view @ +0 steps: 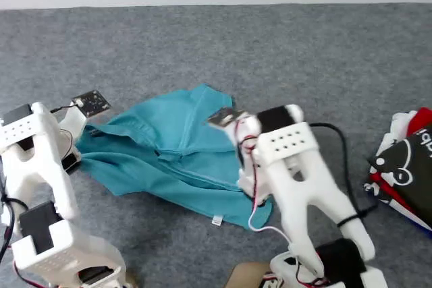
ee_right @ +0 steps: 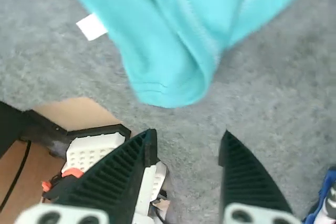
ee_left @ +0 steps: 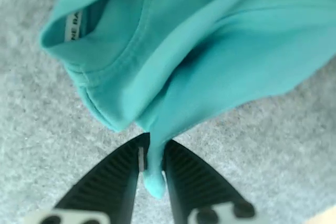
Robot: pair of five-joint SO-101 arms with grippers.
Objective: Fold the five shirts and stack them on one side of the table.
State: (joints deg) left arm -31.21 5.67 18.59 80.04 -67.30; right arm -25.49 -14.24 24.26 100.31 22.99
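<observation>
Teal shirt [view: 182, 153] is the one you are working on now. It lies in the middle of the grey table [view: 202, 45], between your two arms. It is not flat. It is bunched up, with big wrinkles and one side flopped over the other, so I think the folding has only just begun.

Your left gripper [ee_left: 152, 150] is pinched tight on a small bit of the cloth. That bit is close to the neck hole [ee_left: 121, 61], where a white label [ee_left: 73, 24] shows inside. I think you hold it there so you can pull that side straight or lift it over.

Your right gripper [ee_right: 187, 137] is about half open and holds nothing. It hangs over bare table just beside the shirt's bottom edge [ee_right: 168, 93], which is rolled under. A little white tag [ee_right: 92, 26] sticks out near that edge. I think this gripper waits there so it can grab the far side, because you need two holds to pull a shirt flat.

The shirt is soft and thin, and it looks like it will slide and droop when you lift it.

A pile of other shirts [view: 405, 166], red, white, black and blue, sits at the table's edge on your right arm's side, well apart from the teal one.
</observation>
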